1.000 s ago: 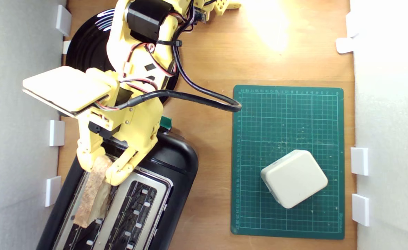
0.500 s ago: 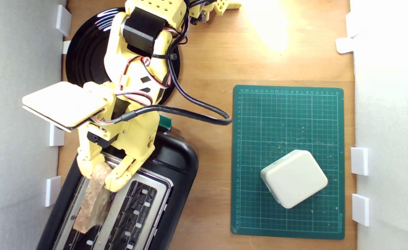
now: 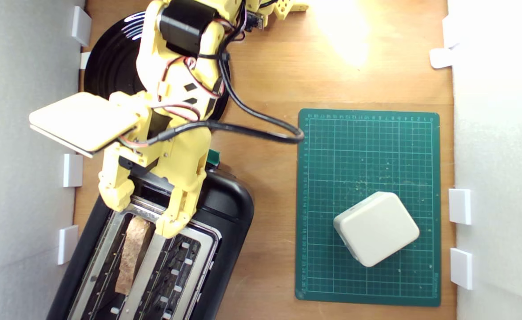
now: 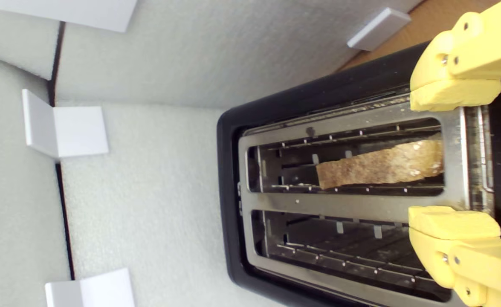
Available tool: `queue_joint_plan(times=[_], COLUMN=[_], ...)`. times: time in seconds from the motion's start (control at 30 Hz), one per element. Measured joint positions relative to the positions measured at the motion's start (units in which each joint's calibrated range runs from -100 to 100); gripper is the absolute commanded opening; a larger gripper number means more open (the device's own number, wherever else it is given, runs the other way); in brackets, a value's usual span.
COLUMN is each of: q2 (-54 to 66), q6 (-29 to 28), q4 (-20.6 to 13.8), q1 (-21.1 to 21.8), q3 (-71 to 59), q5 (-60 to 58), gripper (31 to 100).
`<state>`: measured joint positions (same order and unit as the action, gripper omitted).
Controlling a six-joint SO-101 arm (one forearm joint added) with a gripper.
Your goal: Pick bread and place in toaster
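The bread (image 3: 133, 254) (image 4: 382, 168), a brown-crusted wedge, stands on edge inside one slot of the black toaster (image 3: 232, 209) (image 4: 229, 170), the slot nearer the exterior view's left. The second slot beside it holds nothing. My yellow gripper (image 3: 144, 215) (image 4: 453, 157) hangs just above the toaster's silver top plate at the slot's end, open, with its two fingertips spread wide on either side of the slot. Nothing is between them and the bread is free of both. The teal lever (image 3: 213, 157) peeks out beside the arm.
A round glossy black plate (image 3: 109, 66) lies behind the arm. A white rounded block (image 3: 375, 228) sits on the green cutting mat (image 3: 367, 146) at the exterior view's right. White foam walls with clips (image 3: 72, 170) close in both sides.
The gripper has opened and let go of the bread, which dropped from between the fingertips down into the slot. The arm pulled back slightly.
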<state>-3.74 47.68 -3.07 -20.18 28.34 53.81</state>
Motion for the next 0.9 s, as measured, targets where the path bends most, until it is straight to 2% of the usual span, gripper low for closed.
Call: queue_joint_plan(times=[0.1, 0.27, 0.53, 0.7, 0.77, 0.9], q2=[6.05, 15.71, 28.9, 39.48, 42.76, 48.22], q6=[-0.88, -6.62, -18.63, -20.08, -20.08, -20.08], q4=[2.49, 2.93, 3.02, 3.02, 3.38, 3.38], q1=[-0.09, 0.82, 7.32, 13.82, 16.02, 18.4], q3=[-1.02, -2.13, -14.61, -30.42, -36.06, -45.68], q5=[0.0, 0.0, 0.0, 0.0, 0.0, 0.0], gripper=[82.5, 82.5, 82.4, 81.9, 78.5, 65.4])
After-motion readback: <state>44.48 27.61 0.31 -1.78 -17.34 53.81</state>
